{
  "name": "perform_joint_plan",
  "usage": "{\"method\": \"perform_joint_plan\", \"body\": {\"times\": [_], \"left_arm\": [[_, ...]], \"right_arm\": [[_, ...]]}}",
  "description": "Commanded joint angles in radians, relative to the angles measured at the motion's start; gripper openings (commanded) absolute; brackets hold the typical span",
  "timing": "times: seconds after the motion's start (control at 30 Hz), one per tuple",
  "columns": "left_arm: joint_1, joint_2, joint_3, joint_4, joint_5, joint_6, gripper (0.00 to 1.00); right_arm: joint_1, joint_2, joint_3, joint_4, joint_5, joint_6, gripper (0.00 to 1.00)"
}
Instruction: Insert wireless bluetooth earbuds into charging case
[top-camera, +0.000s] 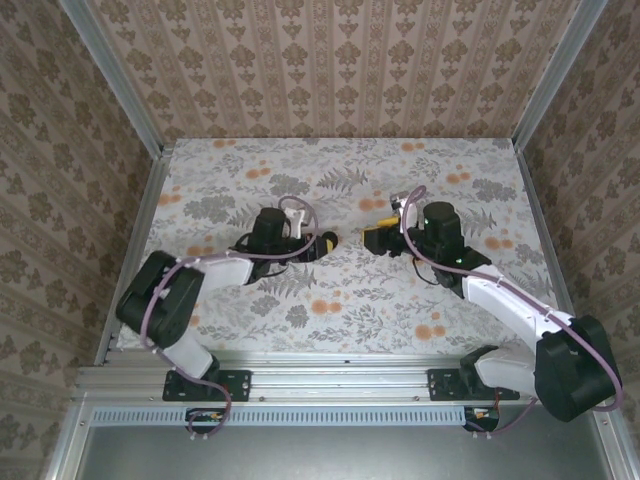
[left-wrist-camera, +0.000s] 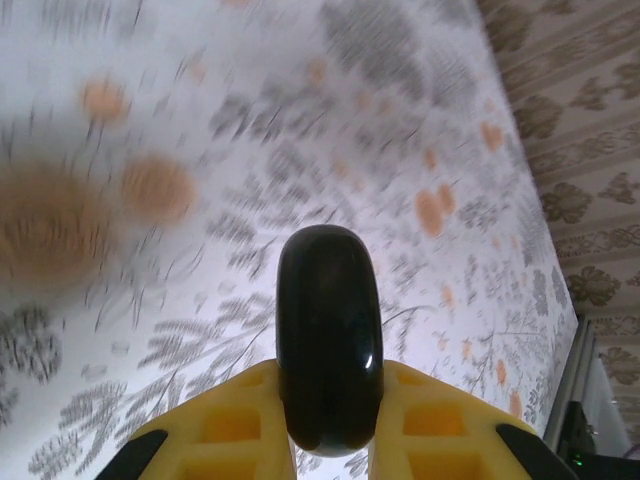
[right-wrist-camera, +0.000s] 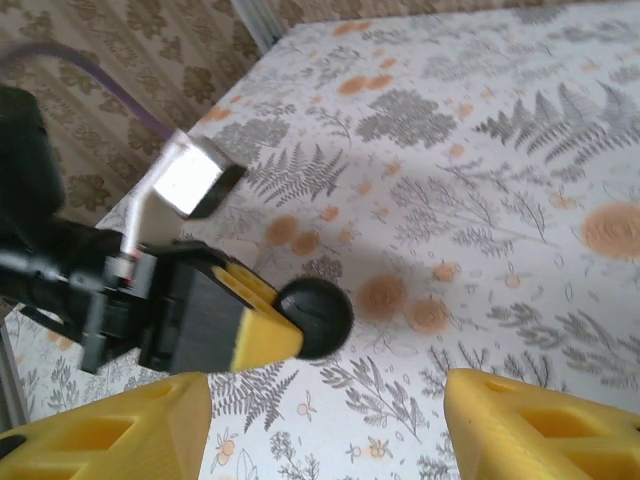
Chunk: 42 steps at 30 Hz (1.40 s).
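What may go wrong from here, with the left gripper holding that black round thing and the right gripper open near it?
The left gripper pinches the black glossy object only at one end; being smooth and rounded, it might slip or twist out onto the table. The open right gripper faces it; if it advances off line, it might knock the object loose.

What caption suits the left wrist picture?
Left gripper shut on a glossy black disc, edge-on, floral table behind.

We are seeing left gripper (top-camera: 322, 243) carrying a dark object (top-camera: 331, 241), tip facing right gripper (top-camera: 369, 238), near, over the floral table (top-camera: 350, 322).
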Motion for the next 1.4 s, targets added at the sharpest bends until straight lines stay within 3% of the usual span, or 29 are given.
{"method": "perform_joint_plan", "body": {"times": [0.0,0.2,0.27,0.5,0.53,0.63,0.67,0.7,0.77,0.87,0.97,1.07,1.2,1.3,1.37], "left_arm": [[0.006,0.063,0.064,-0.078,0.084,-0.146,0.08],[0.012,0.105,0.142,-0.286,0.064,-0.119,0.24],[0.018,0.097,0.166,-0.376,0.008,-0.089,0.34],[0.049,-0.006,0.240,-0.716,-0.157,0.050,0.52],[0.055,-0.035,0.249,-0.760,-0.192,0.072,0.55],[0.084,-0.148,0.267,-0.862,-0.336,0.136,0.77],[0.100,-0.195,0.274,-0.891,-0.406,0.168,0.97],[0.113,-0.236,0.275,-0.907,-0.475,0.197,1.00],[0.159,-0.334,0.251,-0.900,-0.673,0.287,1.00],[0.210,-0.483,0.118,-0.737,-0.959,0.447,1.00],[0.253,-0.609,-0.080,-0.436,-1.140,0.628,1.00],[0.318,-0.608,-0.280,-0.087,-1.106,0.779,1.00],[0.394,-0.458,-0.354,0.098,-1.046,0.762,1.00],[0.408,-0.356,-0.373,0.309,-0.964,0.773,1.00],[0.411,-0.234,-0.392,0.524,-0.954,0.815,1.00]], "right_arm": [[-0.006,0.008,0.006,-0.051,0.051,0.069,0.64],[-0.012,0.027,0.014,-0.058,0.051,0.070,0.65],[-0.018,0.038,0.016,-0.059,0.055,0.069,0.65],[-0.053,0.055,0.011,-0.058,0.134,0.064,0.70],[-0.062,0.050,0.005,-0.060,0.174,0.052,0.72],[-0.099,0.024,-0.030,-0.038,0.336,0.001,0.77],[-0.117,0.013,-0.045,-0.022,0.404,-0.017,0.81],[-0.131,0.005,-0.065,-0.003,0.458,-0.035,0.99],[-0.174,-0.006,-0.109,0.053,0.571,-0.067,1.00],[-0.261,-0.016,-0.132,0.085,0.596,-0.098,1.00],[-0.289,-0.030,-0.199,0.194,0.634,-0.189,1.00],[-0.330,0.018,-0.283,0.387,0.610,-0.218,1.00],[-0.362,0.158,-0.295,0.566,0.536,-0.216,1.00],[-0.368,0.267,-0.272,0.621,0.459,-0.230,1.00],[-0.364,0.348,-0.321,0.797,0.439,-0.244,1.00]]}}
